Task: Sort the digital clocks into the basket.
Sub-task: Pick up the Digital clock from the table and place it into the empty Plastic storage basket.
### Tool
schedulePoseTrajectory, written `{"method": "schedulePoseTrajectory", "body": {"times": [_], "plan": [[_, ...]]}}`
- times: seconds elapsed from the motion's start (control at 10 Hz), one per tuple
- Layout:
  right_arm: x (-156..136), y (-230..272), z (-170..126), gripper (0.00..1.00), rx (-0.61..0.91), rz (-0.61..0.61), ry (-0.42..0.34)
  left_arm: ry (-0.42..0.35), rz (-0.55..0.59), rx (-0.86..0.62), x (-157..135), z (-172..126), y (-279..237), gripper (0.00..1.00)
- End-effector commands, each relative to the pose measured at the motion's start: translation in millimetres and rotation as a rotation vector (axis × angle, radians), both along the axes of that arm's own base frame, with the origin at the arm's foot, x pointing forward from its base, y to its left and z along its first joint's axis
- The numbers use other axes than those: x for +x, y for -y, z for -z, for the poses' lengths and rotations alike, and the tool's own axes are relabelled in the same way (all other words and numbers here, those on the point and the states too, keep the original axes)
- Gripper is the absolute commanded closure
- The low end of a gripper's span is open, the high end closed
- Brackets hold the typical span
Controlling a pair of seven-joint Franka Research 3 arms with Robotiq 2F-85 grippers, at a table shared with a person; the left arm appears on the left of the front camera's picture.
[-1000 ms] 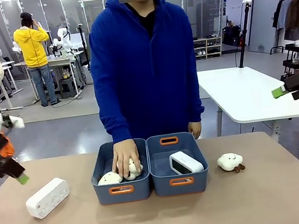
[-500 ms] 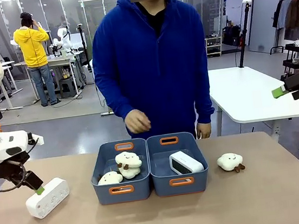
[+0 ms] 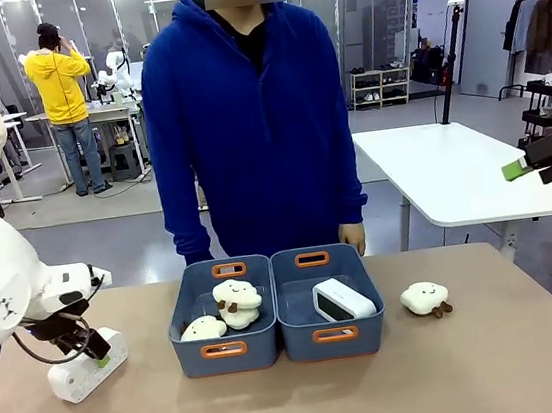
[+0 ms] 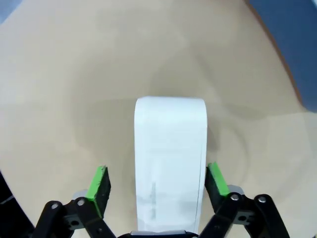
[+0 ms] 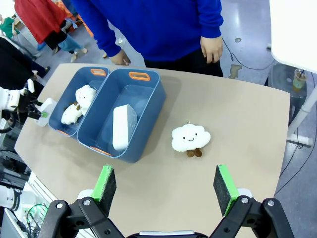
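Left wrist view: your left fingers spread astride white clock, long axis running straight away from them; right fingers spread.

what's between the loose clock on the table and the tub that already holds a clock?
Front view: the second tub, holding three plush toys, right beside the clock's tub; bare tabletop between the loose clock and that second tub.
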State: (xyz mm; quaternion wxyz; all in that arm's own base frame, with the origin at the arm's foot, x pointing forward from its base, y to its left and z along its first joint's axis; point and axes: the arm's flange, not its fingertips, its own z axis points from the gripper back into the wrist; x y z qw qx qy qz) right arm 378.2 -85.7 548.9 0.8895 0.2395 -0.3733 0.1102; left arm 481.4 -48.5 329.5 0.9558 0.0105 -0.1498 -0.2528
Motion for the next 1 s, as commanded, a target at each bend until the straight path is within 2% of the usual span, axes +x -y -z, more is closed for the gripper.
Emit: {"method": "schedulePoseTrajectory", "body": {"times": [0.0,0.1,0.2,0.3,0.4,0.5,0.7,0.8,0.9], "plan": [[0.5,-2.5,-0.6,0.00,0.002,0.021,-0.012,-0.030,-0.012,-0.026,8.7,2.8,4.6,0.59],[0.5,-2.5,-0.6,0.00,0.002,0.021,-0.012,-0.062,-0.017,-0.035,6.6,1.9,5.8,1.00],[0.5,-2.5,-0.6,0.00,0.002,0.021,-0.012,-0.091,-0.030,-0.060,8.6,2.6,8.3,0.64],[0.5,-2.5,-0.6,0.00,0.002,0.021,-0.012,-0.115,-0.045,-0.071,6.6,-2.9,9.8,1.00],[0.5,-2.5,-0.6,0.00,0.002,0.021,-0.012,-0.134,-0.052,-0.086,5.4,-17.8,13.5,0.87],[0.5,-2.5,-0.6,0.00,0.002,0.021,-0.012,-0.115,-0.087,-0.114,4.3,-50.0,22.0,1.00],[0.5,-2.5,-0.6,0.00,0.002,0.021,-0.012,0.112,-0.047,-0.208,2.6,-173.8,60.5,1.00],[0.5,-2.5,-0.6,0.00,0.002,0.021,-0.012,0.130,-0.027,-0.232,9.5,-215.1,90.7,1.00],[0.5,-2.5,-0.6,0.00,0.002,0.021,-0.012,0.111,0.015,-0.292,17.7,-235.0,128.7,1.00]]}}
